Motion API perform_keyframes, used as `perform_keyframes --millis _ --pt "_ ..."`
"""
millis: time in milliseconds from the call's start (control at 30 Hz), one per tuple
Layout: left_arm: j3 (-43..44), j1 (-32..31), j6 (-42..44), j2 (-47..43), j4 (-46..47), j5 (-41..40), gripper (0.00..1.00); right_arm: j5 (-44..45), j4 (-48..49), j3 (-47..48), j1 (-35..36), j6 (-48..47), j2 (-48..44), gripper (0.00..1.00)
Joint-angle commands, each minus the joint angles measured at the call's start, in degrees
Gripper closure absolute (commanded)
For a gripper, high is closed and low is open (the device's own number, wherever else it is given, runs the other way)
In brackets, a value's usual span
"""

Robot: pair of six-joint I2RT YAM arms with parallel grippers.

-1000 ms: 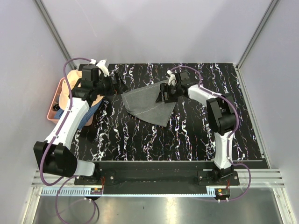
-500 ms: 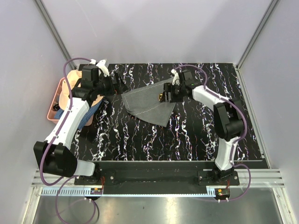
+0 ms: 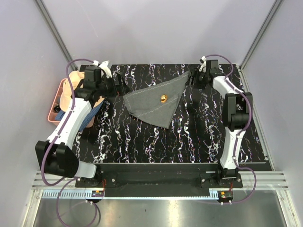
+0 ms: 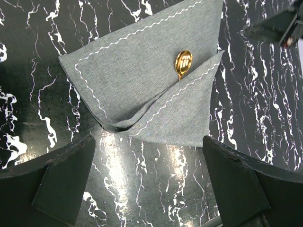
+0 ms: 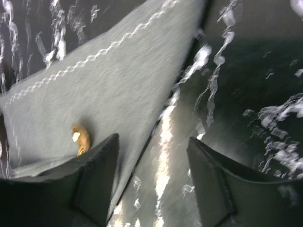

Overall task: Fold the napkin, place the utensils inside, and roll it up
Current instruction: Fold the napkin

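You're sitting about halfway: napkin [image 3: 154,101] folded, gold spoon [image 3: 163,99] tucked in, no second utensil showing, nothing rolled, left gripper hanging open, right gripper moving and partly closing, both empty.

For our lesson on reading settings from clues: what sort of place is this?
Probably a robotics test cell: two robot arms bolted at a marbled black table, plain enclosing walls, and a grey napkin with a gold spoon tucked in.

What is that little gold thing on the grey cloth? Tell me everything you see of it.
It is a small spoon, shiny gold-orange, seemingly metal. Only its oval bowl and a bit of thin handle show; the rest is tucked under the folded flap of the grey napkin. It lies flat on the napkin's lower layer. Nothing else touches it.
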Motion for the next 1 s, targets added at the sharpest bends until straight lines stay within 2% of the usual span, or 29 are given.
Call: perform_keyframes --millis 0,267,800,967 --pt "0.2 -0.3 0.6 1.3 2.1 0.9 0.01 -1.5 1.4 8.5 -2.5 1.2 6.6 0.36" --pt "0.1 -0.2 0.5 2.6 2.1 0.9 0.01 -6.7 1.8 18.3 -3.7 3.8 17.5 0.44" --pt "0.3 -0.2 0.1 3.7 2.0 2.9 0.01 -14.6 3.8 20.6 -3.7 10.6 25.4 0.5" --pt "0.4 -0.2 -0.3 3.6 2.1 3.8 0.01 -16.1 3.3 20.9 -3.6 11.5 26.2 0.58"
